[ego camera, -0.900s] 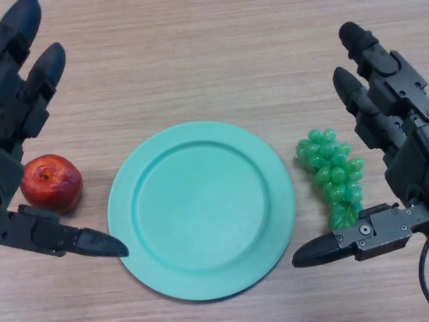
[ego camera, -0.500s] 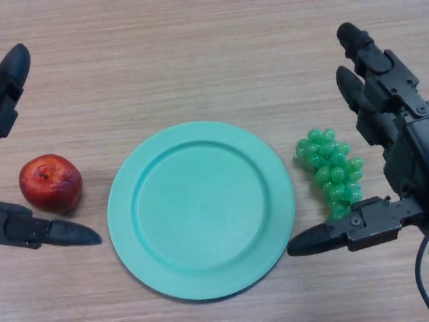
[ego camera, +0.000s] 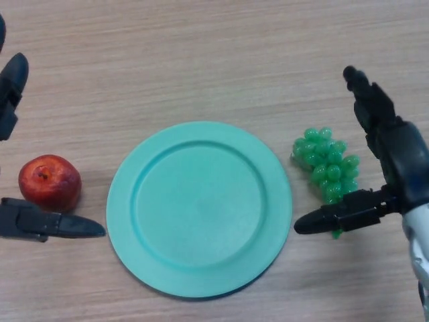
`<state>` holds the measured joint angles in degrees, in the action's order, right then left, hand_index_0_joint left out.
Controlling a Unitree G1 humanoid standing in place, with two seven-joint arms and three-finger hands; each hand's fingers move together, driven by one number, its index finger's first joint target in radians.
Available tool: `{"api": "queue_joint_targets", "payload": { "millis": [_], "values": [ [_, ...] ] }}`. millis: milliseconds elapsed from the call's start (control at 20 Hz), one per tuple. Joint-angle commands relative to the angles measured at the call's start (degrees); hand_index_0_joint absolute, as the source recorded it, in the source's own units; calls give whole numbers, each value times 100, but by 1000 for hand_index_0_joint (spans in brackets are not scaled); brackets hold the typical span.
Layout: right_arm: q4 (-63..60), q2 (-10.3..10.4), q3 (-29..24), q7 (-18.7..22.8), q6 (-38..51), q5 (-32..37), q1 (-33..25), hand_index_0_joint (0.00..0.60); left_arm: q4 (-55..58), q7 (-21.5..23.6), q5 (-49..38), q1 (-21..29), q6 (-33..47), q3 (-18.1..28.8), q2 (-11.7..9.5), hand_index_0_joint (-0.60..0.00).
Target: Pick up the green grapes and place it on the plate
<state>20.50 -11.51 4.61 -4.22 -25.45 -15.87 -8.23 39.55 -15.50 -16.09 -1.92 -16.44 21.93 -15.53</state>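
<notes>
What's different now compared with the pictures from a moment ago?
The right hand has turned and closed in over the green grapes, its thumb now lying across the bunch's near end, but it has not gripped them. The left hand has drawn back toward the left edge, fingers straight. The grapes, the plate and the red apple have stayed where they were.

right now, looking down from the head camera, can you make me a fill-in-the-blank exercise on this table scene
1. The round turquoise plate lies between the bunch of green grapes and the red ____.
2. The bunch of green grapes lies on the wooden table, not on the ____.
3. The hand nearest the grapes is the robot's ____ hand, its fingers straight.
4. The robot's left hand shows at the view's left edge, next to the ____.

Missing words: apple; plate; right; apple
</notes>
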Motion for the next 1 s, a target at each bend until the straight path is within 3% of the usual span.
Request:
{"api": "queue_joint_targets", "payload": {
  "millis": [50, 350, 400, 550, 600, 650, 1000],
  "values": [
    [-314, 26, -62, 547, 1137, -521, -421, 0, 219, 188, 44, 122, 809, 172, -233, 0],
    [-2110, 61, 122, 1000, 1771, -1197, -981, 0, 203, 168, -72, 130, 785, 249, -252, 0],
    [-2141, 61, 129, 1010, 1775, -1190, -996, 49, 200, 168, -81, 129, 786, 257, -254, 0],
    [-2389, 62, 243, 1019, 1786, -1114, -1125, 449, 178, 186, -130, 97, 814, 319, -247, 0],
    [-2529, 62, 326, 976, 1773, -997, -1200, 549, 168, 190, -140, 74, 838, 347, -242, 0],
    [-2645, 62, 414, 930, 1777, -823, -1264, 600, 163, 191, -148, 50, 851, 379, -236, 0],
    [-3089, -11, -82, 421, 2217, -1790, -1638, 600, 165, 239, -134, -51, 945, 448, -160, 0]
  ]
}}
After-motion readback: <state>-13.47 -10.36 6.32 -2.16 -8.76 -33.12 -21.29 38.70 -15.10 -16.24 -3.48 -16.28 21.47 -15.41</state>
